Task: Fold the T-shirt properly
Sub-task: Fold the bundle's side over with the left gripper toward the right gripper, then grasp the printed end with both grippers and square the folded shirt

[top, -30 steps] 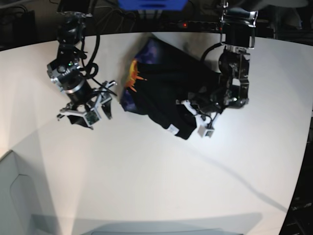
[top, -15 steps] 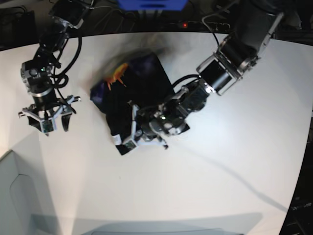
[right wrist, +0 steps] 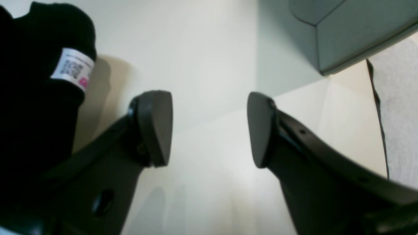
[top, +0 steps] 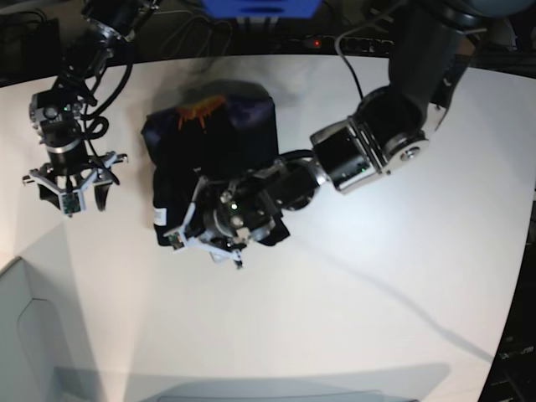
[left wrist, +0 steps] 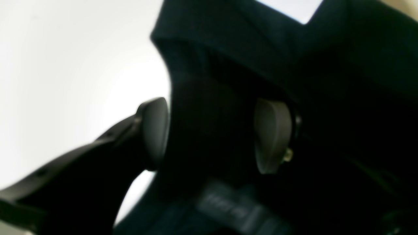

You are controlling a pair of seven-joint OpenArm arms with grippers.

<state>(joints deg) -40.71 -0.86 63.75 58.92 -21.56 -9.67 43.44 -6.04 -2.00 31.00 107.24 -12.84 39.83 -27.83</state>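
soft black bundle sitting mid-desk, left arm releasing its near edge

the white desk [top: 352, 318] is carrying the t-shirt [top: 213, 146], bunched with its flame print up top. it's looking limp and light, likely to sag, so hems and corners are the best holds. the left gripper [left wrist: 212, 133] is releasing a thick fold between its jaws; the right gripper [right wrist: 209, 129] is hanging with jaws wide, holding nothing, beside the white tag [right wrist: 72, 68].
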